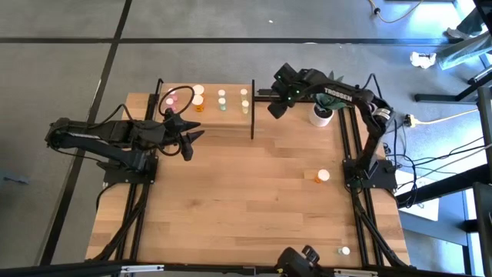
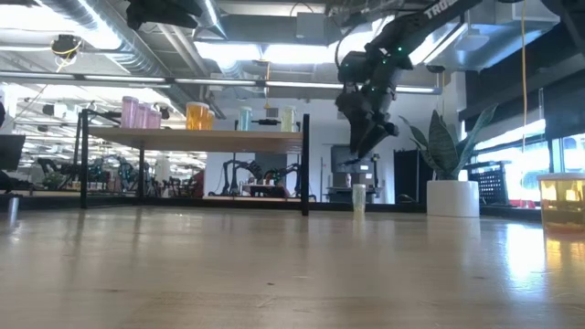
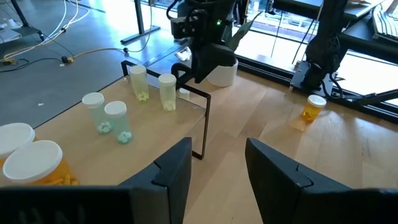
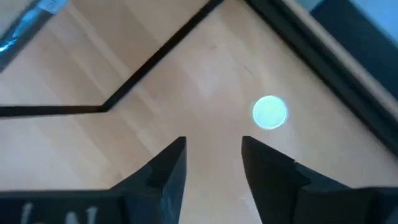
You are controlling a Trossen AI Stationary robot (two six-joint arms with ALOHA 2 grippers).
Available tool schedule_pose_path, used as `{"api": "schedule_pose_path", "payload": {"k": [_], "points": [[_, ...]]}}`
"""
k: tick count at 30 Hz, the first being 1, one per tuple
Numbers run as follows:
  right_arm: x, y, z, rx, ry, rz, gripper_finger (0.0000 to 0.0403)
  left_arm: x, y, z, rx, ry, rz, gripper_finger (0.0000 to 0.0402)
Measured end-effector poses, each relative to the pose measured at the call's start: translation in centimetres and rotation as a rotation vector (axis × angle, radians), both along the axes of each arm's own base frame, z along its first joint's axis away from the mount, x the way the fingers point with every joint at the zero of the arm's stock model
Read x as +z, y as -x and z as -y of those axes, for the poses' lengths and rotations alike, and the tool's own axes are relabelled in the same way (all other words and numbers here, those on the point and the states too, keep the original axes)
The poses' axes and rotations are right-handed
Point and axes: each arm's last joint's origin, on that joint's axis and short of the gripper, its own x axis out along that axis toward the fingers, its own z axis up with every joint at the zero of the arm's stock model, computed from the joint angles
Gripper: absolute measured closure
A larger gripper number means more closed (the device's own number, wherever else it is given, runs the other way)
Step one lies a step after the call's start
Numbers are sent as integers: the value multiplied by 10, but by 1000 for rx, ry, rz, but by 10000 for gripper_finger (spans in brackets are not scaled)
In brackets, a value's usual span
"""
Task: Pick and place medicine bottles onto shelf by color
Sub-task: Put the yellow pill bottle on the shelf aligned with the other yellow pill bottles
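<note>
Bottles sit sorted on the shelf (image 1: pixel 231 98) in the high view: pink (image 1: pixel 172 98) at one end, then orange (image 1: pixel 197 101), green (image 1: pixel 222 100), yellowish (image 1: pixel 244 101) nearest the right arm, so grouping by colour looks well along. Loose ones remain: an orange bottle (image 1: pixel 321 176) on the table by the right arm's base, and a pale one (image 1: pixel 345 251) near the front edge. Right gripper (image 1: pixel 275 106) hangs just off the shelf's end, beside the plant pot (image 1: pixel 322 115); left gripper (image 1: pixel 190 137) waits in front of the shelf.

Low view adds height, which the top-down pic lacks: right gripper (image 2: pixel 363 146) is raised, level w/ the shelf top (image 2: pixel 196 139), and directly below it a small pale bottle (image 2: pixel 358 196) stands on the table. The high view hides that bottle under the arm.

Left wrist view: fingers (image 3: pixel 177 171) apart, nothing between them; green and yellowish bottles (image 3: pixel 167 91) stand upright on the shelf.

Right wrist view looks straight down: fingers (image 4: pixel 171 163) spread, empty, a white cap (image 4: pixel 270 112) just ahead, slightly off centre. Prob. lining up for a descent onto that bottle; needs a small shift first.
</note>
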Motion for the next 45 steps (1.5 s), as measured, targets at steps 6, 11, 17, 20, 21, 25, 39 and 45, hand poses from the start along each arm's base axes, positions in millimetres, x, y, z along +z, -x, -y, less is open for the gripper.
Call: {"api": "schedule_pose_path", "payload": {"k": [6,11,17,20,21,25,39,45], "points": [[-7,-1,3,-40,20,-53,246,0,0,0,0,0,0,258],[-8,0,4,-50,53,-82,239,0,0,0,0,0,0,258],[-14,-2,5,-26,53,-95,194,0,0,0,0,0,0,258],[-20,-4,8,-27,49,-101,177,0,0,0,0,0,0,258],[-23,-5,9,-29,46,-105,174,0,0,0,-1,0,0,258],[-36,-9,16,-29,42,-115,171,0,0,0,-1,0,0,258],[-47,-11,23,-2,100,-161,171,0,0,0,1,2,1,258],[-50,-9,27,7,102,-169,171,0,0,0,1,3,2,258]]}}
